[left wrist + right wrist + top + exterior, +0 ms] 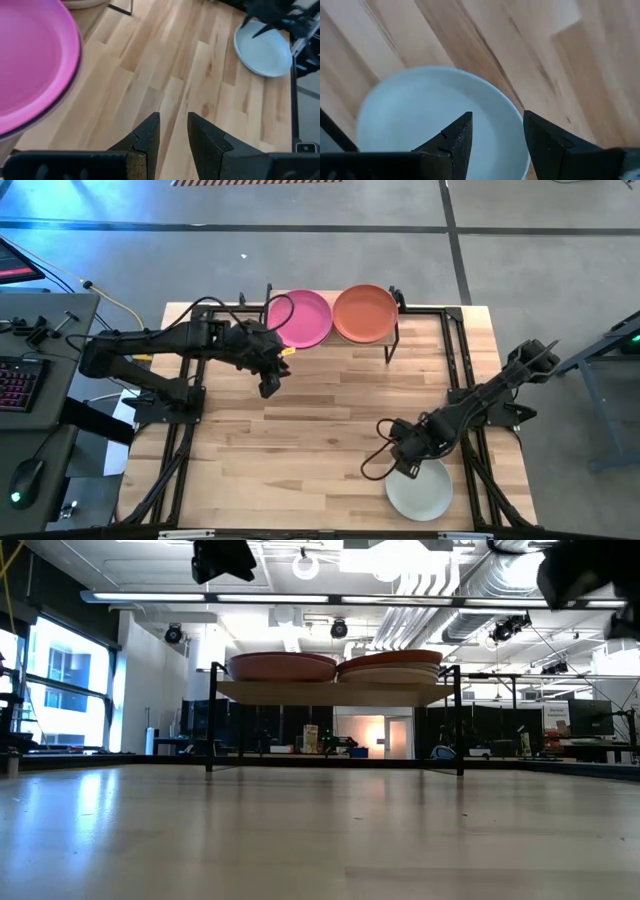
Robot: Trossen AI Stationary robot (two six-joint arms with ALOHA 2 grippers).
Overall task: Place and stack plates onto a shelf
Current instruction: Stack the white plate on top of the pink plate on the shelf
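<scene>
The right gripper (403, 461), fingers apart, hangs over the far edge of the pale plate (420, 489) at the table's near right, while the left gripper (270, 383), fingers a little apart and empty, sits just near of the shelf (330, 692) holding the magenta plate (303, 317) and orange plate (365, 313).

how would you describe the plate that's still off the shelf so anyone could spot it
On the wooden table, look at the near right corner, far from the shelf. The pale mint-white plate lies flat under the right gripper. It is the only plate on the tabletop, unstacked.
</scene>
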